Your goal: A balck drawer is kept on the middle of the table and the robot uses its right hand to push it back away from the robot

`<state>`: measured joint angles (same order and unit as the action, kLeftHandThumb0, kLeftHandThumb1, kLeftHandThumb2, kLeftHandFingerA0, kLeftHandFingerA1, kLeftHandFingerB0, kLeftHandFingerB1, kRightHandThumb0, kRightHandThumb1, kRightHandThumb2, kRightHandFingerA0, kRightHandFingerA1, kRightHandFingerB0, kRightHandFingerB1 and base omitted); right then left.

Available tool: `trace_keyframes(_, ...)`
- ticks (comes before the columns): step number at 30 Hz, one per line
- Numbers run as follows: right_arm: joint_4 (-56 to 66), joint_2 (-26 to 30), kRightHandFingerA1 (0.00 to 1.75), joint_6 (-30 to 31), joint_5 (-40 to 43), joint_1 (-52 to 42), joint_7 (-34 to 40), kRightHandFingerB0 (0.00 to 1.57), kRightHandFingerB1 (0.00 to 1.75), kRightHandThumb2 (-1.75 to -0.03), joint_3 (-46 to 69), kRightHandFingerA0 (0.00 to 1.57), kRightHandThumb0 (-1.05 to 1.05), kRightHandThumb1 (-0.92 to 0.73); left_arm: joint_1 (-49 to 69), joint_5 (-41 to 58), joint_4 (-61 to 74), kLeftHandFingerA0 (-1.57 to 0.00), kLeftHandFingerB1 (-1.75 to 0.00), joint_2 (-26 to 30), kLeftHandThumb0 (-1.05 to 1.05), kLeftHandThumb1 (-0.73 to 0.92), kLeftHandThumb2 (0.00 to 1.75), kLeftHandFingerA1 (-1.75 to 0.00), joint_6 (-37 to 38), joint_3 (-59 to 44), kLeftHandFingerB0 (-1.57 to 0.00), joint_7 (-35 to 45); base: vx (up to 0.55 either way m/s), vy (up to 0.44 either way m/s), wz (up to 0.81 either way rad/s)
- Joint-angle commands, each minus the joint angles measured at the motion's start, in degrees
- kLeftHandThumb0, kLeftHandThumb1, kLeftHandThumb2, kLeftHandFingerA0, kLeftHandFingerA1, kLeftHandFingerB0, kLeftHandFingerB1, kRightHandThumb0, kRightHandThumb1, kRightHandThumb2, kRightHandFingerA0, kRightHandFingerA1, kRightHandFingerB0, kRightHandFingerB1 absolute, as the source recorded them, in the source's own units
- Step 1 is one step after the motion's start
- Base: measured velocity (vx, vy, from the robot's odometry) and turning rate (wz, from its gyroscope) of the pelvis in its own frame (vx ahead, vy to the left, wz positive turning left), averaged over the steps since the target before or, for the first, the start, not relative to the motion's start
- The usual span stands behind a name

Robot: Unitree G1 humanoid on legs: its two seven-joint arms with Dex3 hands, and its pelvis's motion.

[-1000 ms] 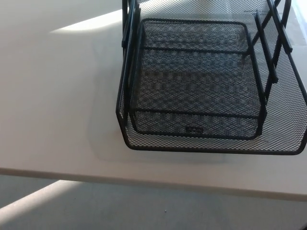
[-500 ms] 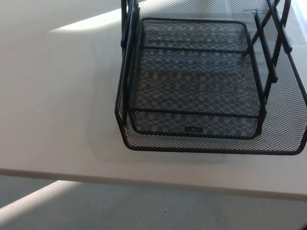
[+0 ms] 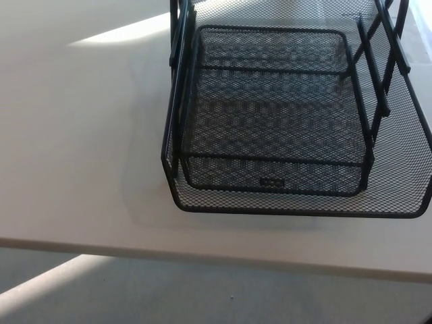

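On the left we see only the white counter (image 3: 74, 148), bare and smooth, with a bright band of sunlight (image 3: 118, 32) crossing its far part at a slant. Its near edge runs across the lower part of the view, and below that edge we see grey floor (image 3: 223, 297) with another pale wedge of light at the lower left.

Moving to the middle and right, we come to the black drawer (image 3: 277, 115), a wire-mesh tray unit standing on the counter. It fills the upper right of the view and is cut off by the top edge and the right edge, so we cannot see its full extent. An outer mesh tray with a raised rim sits on the counter, its front rim lying near the counter's near edge but not over it. Inside and above it rests a smaller rectangular mesh tray, whose front wall carries a small dark label (image 3: 272, 181) that is too blurred for us to read. Black bars (image 3: 179, 74) rise along the left side of the unit, and slanted black bars (image 3: 375, 67) cross the right side.

A soft shadow (image 3: 152, 196) lies on the counter just left of and below the drawer.

Neither robot hand shows anywhere in this view, so we cannot tell how their fingers stand.
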<state>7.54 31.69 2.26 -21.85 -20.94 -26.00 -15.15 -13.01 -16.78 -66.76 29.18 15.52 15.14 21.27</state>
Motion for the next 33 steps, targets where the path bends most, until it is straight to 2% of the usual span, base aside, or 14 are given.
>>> trace_keyframes(1,46.5,19.1,0.44,-4.1,14.2,-13.6,-21.2,0.37,0.36,-0.64,15.8,0.53,-0.48,-0.76,-0.1,-0.6,-0.6,-0.5,-0.33,1.5,-0.55,0.71,0.62,-0.4,1.9,-0.1,-0.33,1.3,0.0,0.0,0.0)
trace_keyframes(3,47.4,20.5,0.44,-2.8,14.2,-11.5,-22.7,0.35,0.35,-0.64,14.7,0.52,-0.48,-0.78,-0.3,-0.9,-0.8,-0.51,-0.33,1.5,-0.54,0.74,0.62,-0.39,1.9,0.1,-0.33,1.0,0.0,0.0,0.0)
trace_keyframes(10,51.7,24.3,0.45,2.1,15.1,-3.0,-26.4,0.34,0.35,-0.64,11.4,0.53,-0.48,-0.78,-0.3,-0.2,-0.8,-0.5,-0.33,1.4,-0.55,0.7,0.62,-0.4,1.8,-0.4,-0.33,1.7,0.0,0.0,0.0)
trace_keyframes(14,52.5,25.6,0.45,1.9,15.0,1.2,-27.2,0.37,0.35,-0.64,9.0,0.55,-0.46,-0.81,-0.6,-1.1,-0.7,-0.51,-0.33,1.5,-0.54,0.74,0.62,-0.39,1.9,0.3,-0.34,1.2,0.0,0.0,0.0)
trace_keyframes(23,52.5,25.7,0.47,4.2,13.8,8.8,-29.0,0.37,0.36,-0.64,1.8,0.56,-0.45,-0.81,-0.7,-1.2,-0.7,-0.5,-0.33,1.4,-0.56,0.71,0.63,-0.4,2.0,0.5,-0.33,1.2,0.0,0.0,0.0)
trace_keyframes(31,51.9,23.0,0.49,13.5,15.6,19.9,-33.9,0.36,0.36,-0.64,-7.5,0.56,-0.45,-0.78,-1.0,-1.4,-1.0,-0.51,-0.33,1.3,-0.55,0.75,0.63,-0.39,2.2,0.7,-0.35,1.1,0.0,0.0,0.0)
trace_keyframes(33,51.5,22.6,0.49,13.8,15.3,20.6,-34.1,0.36,0.36,-0.64,-8.3,0.56,-0.45,-0.78,-1.0,-1.5,-1.0,-0.51,-0.33,1.3,-0.55,0.75,0.63,-0.39,2.3,0.8,-0.35,1.1,0.0,0.0,0.0)
